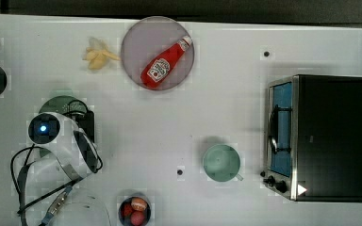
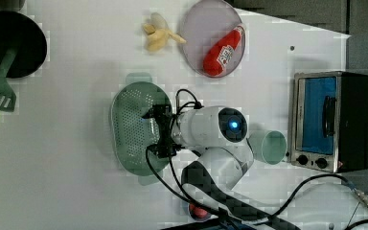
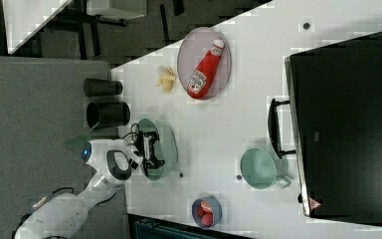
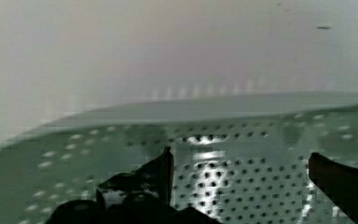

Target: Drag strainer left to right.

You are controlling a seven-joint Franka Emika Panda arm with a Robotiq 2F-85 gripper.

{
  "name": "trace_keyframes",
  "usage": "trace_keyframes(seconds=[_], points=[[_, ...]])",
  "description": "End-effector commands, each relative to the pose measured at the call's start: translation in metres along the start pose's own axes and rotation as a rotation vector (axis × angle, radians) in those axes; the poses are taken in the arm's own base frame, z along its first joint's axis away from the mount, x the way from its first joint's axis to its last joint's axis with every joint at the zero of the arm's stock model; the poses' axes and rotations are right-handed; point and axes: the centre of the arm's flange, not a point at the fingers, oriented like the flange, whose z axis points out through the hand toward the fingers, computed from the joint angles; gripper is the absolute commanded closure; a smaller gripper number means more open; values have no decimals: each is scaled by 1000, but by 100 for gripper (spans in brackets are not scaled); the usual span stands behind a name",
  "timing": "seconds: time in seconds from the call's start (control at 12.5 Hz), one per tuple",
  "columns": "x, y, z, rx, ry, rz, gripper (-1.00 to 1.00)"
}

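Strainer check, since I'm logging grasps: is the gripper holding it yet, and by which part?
Nothing is held. The gripper is open, fingers spread over the strainer bowl's perforated inside.

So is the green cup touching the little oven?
Apart. In the top view, bare white table shows between the cup and the oven.

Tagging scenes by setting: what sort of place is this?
Probably a mock kitchen tabletop in a robot lab: a toaster oven, a ketchup bottle on a plate, and a Panda arm over a strainer.
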Motion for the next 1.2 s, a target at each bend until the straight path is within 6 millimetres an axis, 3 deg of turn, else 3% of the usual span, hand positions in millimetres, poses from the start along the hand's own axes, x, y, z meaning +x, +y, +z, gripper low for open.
trace_keyframes(seconds=[0.08, 1.2], points=[[55, -23, -18, 16, 29, 130, -100], [227, -22, -45, -3, 83, 63, -100]])
